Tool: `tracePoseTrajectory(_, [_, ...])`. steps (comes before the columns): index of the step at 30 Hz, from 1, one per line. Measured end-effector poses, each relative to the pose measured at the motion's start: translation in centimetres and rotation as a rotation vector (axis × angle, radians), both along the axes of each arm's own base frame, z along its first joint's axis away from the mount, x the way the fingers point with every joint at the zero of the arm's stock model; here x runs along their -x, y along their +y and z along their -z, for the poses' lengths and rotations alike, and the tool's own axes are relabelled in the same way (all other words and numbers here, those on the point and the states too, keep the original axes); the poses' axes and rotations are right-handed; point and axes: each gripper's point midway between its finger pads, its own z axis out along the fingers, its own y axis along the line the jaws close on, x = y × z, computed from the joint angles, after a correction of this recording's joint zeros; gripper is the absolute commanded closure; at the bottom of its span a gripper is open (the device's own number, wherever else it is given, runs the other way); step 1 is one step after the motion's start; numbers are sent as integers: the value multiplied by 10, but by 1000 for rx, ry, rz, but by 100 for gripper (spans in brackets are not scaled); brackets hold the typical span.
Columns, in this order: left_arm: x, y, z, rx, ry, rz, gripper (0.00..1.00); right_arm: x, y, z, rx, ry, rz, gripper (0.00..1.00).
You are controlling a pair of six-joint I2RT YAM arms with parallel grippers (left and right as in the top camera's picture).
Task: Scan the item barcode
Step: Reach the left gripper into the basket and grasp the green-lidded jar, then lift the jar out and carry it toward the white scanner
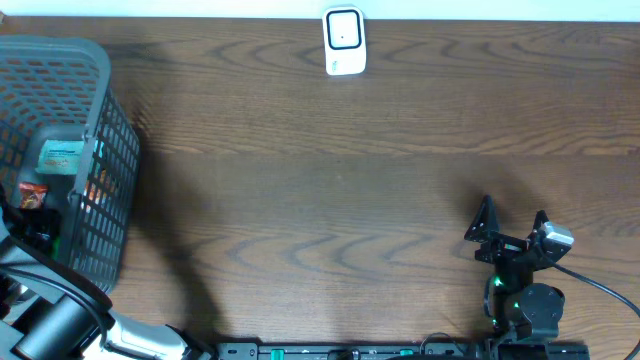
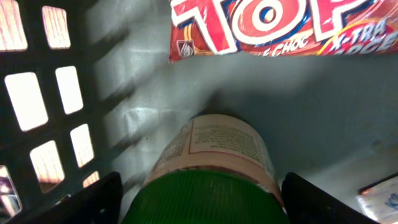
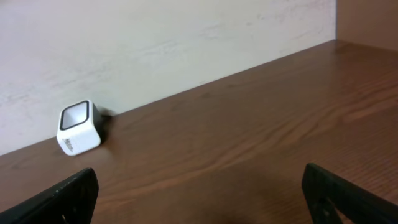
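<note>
The right arm (image 1: 527, 305) is black, with green lights on its joints, a grey camera block (image 1: 556, 238), a thin black cable (image 1: 600, 285) and a right pincer (image 1: 513, 213) of two black triangular fingers; the left arm (image 1: 60, 325) is black and pale grey

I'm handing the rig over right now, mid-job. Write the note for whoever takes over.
Left hand: down in the basket, straddling the green-lidded jar; grip not confirmed.
Right hand: open, empty, over the near right of the table.
Things: the jar is in the basket near a red packet; the scanner stands at the table's far edge, centre.
Done: hand placed at the jar.
Left: grip the jar, lift it out, show its barcode to the scanner.
</note>
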Motion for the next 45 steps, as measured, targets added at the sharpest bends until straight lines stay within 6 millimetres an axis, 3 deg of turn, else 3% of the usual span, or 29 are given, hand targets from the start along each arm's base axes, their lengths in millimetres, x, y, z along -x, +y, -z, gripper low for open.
tracePoseTrajectory(8, [1, -3, 0, 11, 2, -1, 47, 0, 0, 0, 0, 0, 0, 1])
tracePoseTrajectory(17, [-5, -8, -3, 37, -42, -1, 47, 0, 0, 0, 0, 0, 0, 1])
tracePoseTrajectory(20, [-13, -10, -19, 27, -106, 2, 47, 0, 0, 0, 0, 0, 0, 1])
tracePoseTrajectory(24, [-33, -5, -84, -90, -290, 22, 46, 0, 0, 0, 0, 0, 0, 1])
tracePoseTrajectory(29, [-42, -15, -204, -329, -575, 79, 42, 0, 0, 0, 0, 0, 0, 1])
tracePoseTrajectory(30, [-41, -24, -232, -382, -653, 102, 41, 0, 0, 0, 0, 0, 0, 1])
tracePoseTrajectory(32, [-36, -45, -269, -440, -761, 137, 41, 0, 0, 0, 0, 0, 0, 1])
tracePoseTrajectory(35, [-27, -91, -316, -476, -941, 204, 40, 0, 0, 0, 0, 0, 0, 1])
tracePoseTrajectory(40, [-25, -167, -358, -398, -1179, 346, 41, 0, 0, 0, 0, 0, 0, 1])
tracePoseTrajectory(45, [-30, -223, -360, -217, -1262, 472, 41, 0, 0, 0, 0, 0, 0, 1])
